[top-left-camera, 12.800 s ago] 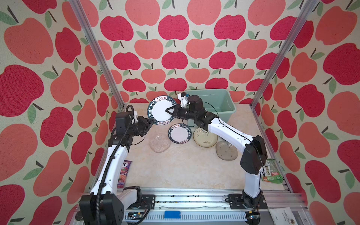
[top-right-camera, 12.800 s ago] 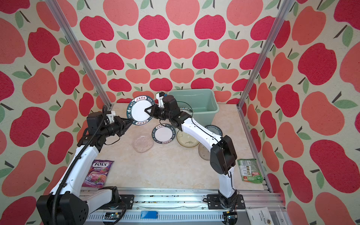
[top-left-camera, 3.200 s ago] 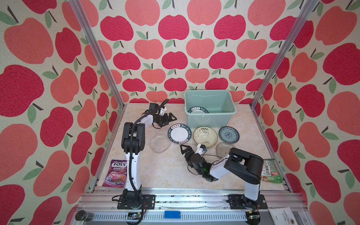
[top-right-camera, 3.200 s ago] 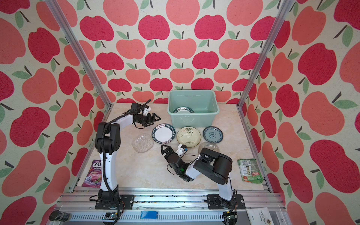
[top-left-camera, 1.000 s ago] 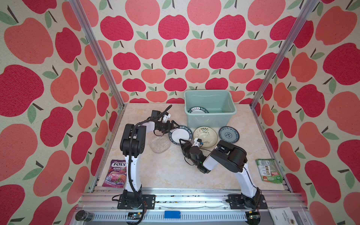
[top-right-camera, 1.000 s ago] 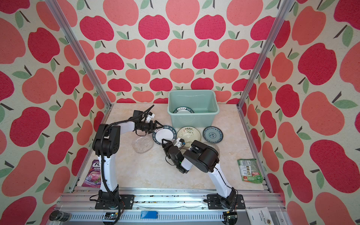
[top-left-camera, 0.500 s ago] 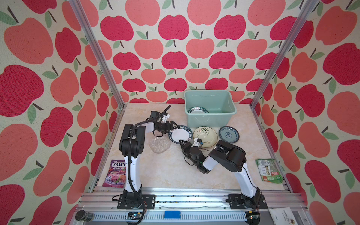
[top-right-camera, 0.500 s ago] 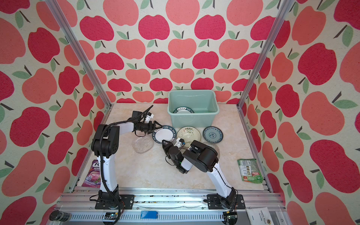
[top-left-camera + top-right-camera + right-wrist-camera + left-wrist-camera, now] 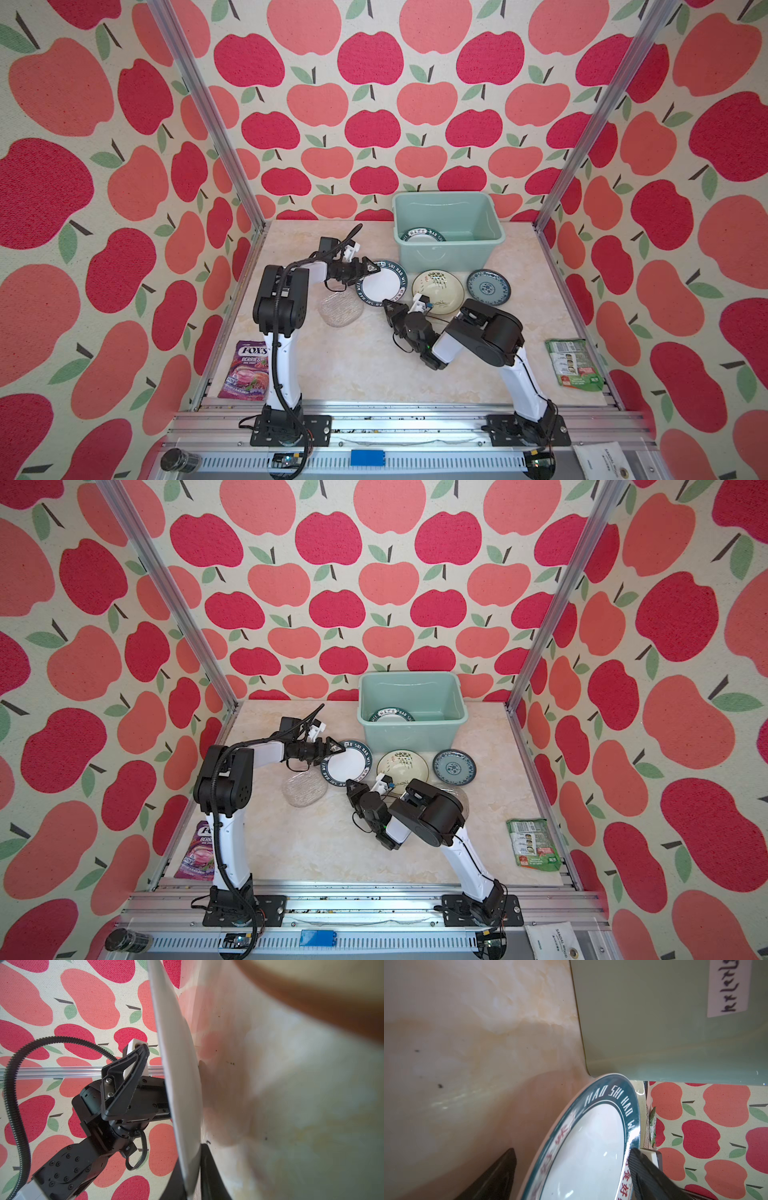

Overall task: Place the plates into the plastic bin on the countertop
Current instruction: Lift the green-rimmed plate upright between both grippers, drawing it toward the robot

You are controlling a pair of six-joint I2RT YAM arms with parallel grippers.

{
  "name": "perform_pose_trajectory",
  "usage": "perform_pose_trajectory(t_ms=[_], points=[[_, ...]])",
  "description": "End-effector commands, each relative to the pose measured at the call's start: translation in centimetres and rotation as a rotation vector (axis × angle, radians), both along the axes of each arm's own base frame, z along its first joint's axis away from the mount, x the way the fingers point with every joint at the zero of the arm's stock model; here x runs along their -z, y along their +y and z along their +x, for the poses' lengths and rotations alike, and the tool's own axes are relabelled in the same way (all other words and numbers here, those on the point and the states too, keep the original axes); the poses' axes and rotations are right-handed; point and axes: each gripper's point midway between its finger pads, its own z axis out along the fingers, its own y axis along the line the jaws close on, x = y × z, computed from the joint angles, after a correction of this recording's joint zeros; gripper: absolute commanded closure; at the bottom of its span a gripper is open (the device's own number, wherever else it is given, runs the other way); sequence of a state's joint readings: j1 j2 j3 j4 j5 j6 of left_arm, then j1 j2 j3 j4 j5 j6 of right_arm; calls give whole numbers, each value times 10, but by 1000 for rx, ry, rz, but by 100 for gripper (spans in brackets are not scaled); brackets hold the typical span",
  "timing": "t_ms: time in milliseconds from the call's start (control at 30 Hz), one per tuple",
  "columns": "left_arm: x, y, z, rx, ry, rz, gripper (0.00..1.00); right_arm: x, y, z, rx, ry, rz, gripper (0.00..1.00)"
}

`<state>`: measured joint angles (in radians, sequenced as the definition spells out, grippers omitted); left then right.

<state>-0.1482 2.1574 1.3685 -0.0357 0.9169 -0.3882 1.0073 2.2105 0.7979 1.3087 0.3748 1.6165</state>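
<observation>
- Countertop [image 9: 353, 374] is carrying everything; aluminium rails are framing it.
- Bin [image 9: 440, 257] is standing upright at the back, right of centre, with its long axis running left-right. A lettered plate [image 9: 423, 236] is lying inside, at the left end.
- Second lettered plate [image 9: 381, 284] is being held face up slightly above the countertop, just in front of the bin's left corner. Being round, it is showing no long axis. Its near edge is lifting off.
- Floral plate [image 9: 438, 289] is sitting just right of it, and the blue plate [image 9: 488, 286] further right; both are lying flat in front of the bin.
- Glass plate [image 9: 340, 307] is lying just left of the second lettered plate, beneath the left arm.
- Purple packet [image 9: 245, 370] and green packet [image 9: 573, 363] are lying at the far left and right edges, well clear.
- Left gripper [image 9: 371, 268] is straddling that plate's far-left rim with its jaws apart.
- Right gripper [image 9: 388, 305] is pinching the plate's near rim, jaws clamped.
</observation>
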Motion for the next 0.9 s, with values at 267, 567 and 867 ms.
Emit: perform_pose_trajectory(t_ms=[267,567,867], points=[[-69,21,6,-82,-122,-38,12,11,-10,-8,-45,34,-148,94],[-139,30,-14,-132,-265,-19,11,-35,-11,-26,-133,-30,-192,97],[-205,35,-62,-174,-381,35,11,-84,-20,-54,-277,-93,-255,100]])
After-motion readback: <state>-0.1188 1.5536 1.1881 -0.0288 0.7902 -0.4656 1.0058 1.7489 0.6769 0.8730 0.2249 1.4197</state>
